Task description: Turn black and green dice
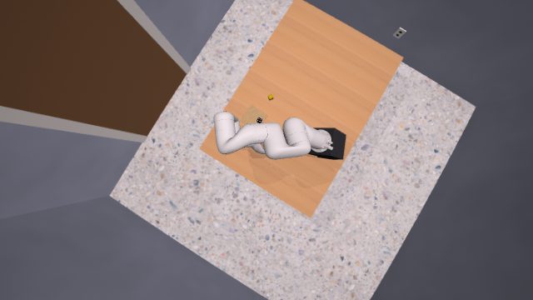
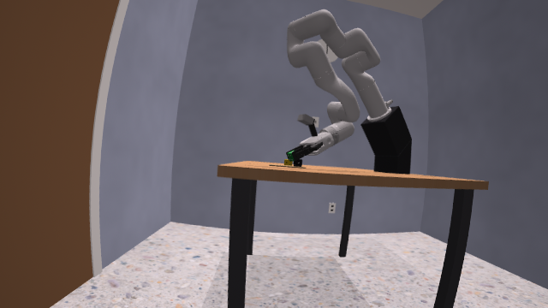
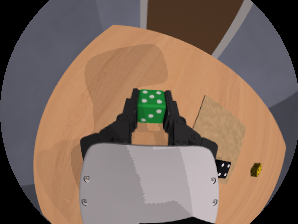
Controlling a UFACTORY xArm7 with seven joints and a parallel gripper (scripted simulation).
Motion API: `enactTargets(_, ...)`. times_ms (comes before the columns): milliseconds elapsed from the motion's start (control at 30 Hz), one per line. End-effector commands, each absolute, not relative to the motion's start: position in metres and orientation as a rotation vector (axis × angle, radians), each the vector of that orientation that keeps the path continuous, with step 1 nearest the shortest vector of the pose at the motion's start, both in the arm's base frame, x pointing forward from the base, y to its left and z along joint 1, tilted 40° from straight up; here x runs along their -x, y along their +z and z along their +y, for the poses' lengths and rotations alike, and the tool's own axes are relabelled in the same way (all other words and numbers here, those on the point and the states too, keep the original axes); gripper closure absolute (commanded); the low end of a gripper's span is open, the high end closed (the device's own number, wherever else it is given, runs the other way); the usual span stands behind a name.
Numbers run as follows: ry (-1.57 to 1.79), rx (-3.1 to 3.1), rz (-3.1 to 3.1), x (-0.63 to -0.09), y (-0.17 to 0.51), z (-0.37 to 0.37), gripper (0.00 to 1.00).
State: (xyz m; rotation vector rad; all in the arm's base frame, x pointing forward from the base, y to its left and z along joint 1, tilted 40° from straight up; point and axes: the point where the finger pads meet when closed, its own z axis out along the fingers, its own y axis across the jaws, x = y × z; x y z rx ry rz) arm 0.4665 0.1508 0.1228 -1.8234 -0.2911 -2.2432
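My gripper is shut on the green die and holds it tilted, low above the table. In the wrist view the green die shows a five on its far face and a three on its near face. The black die sits on the mat near its edge; the face seen in the wrist view appears to show four pips. The yellow die lies off the mat. The arm hides my gripper and the green die in the top view.
The wooden table bears the mat and the arm's black base. The arm passes over the table beside the mat. A table edge lies beyond the mat, on the side away from the base.
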Motion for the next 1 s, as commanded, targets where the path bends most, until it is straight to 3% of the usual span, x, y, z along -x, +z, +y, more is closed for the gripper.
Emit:
enactTargets(0,-2.246,1.821,-0.290,-0.4724,0.1165,0.1523,0.73)
enactTargets(967,-2.246,1.821,-0.290,-0.4741,0.1142,0.1529,0.73)
